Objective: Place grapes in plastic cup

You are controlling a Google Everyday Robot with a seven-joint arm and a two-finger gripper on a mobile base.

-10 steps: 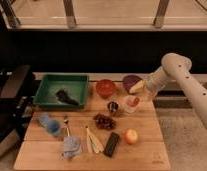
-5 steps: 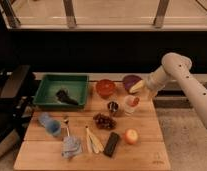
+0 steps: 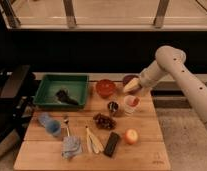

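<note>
jaws apart near white cup (image 3: 130,104), round grapes (image 3: 103,120)

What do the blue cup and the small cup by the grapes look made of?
Blue cup: probably plastic, pale and translucent-looking. Small cup: probably metal, dark with a shiny glint. End effector hovers above the white cup, back right, open.

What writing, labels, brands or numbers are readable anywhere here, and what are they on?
No readable text anywhere.
Light wooden table: a faint mark at its near right corner, too blurred to read.
The robot's gripper, near the white cup, shows no lettering.
</note>
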